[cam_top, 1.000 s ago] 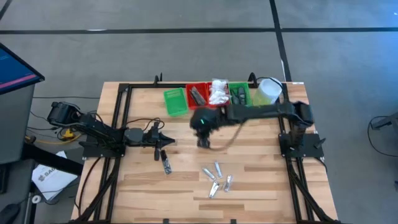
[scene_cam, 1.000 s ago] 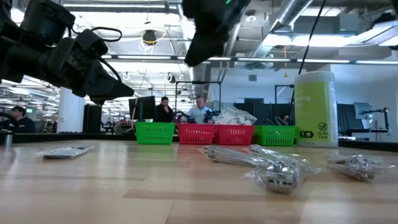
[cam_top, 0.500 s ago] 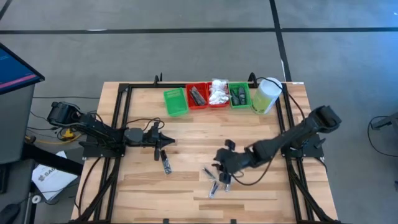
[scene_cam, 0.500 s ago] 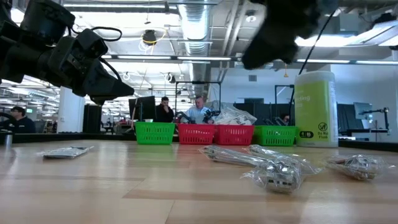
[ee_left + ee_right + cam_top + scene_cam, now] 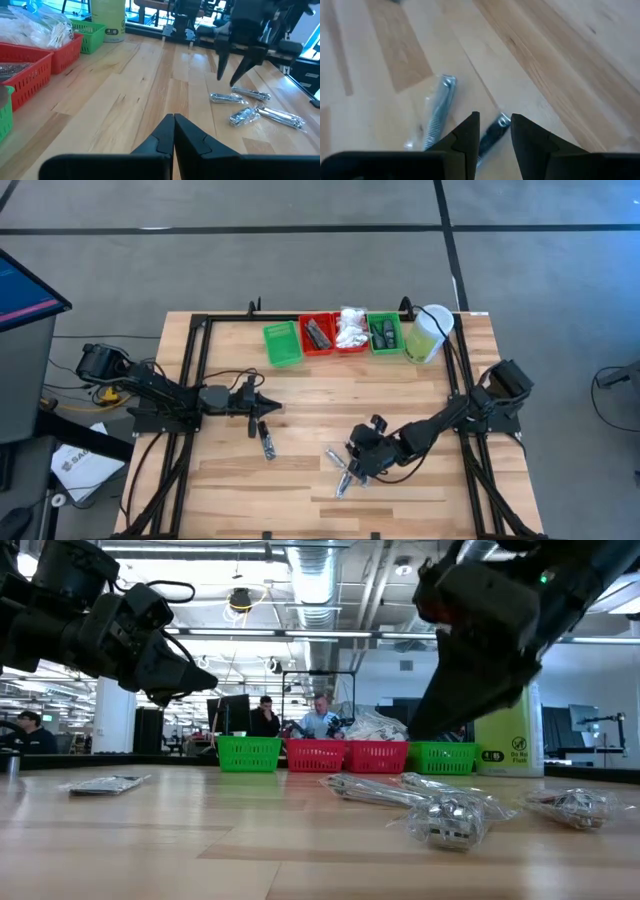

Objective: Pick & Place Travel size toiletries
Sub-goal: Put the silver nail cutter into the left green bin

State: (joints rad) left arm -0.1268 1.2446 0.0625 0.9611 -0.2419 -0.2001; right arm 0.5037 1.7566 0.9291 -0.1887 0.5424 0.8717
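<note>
Work is partly done, judging by how things lie around the row of trays (image 5: 338,338) at the far edge of the table. Nearest the camera side, well short of the trays, a cluster of small silver tubes (image 5: 347,468) in clear wrap is loose on the wood; the right gripper (image 5: 357,465) hangs low over them, fingers spread, one tube showing between them, nothing pinched yet. Left of that cluster, a black narrow piece (image 5: 266,440) also waits, just beside the left gripper (image 5: 262,406), which idles pressed together. Farther off, the trays already hold dark pieces and white soft packets (image 5: 351,327).
</note>
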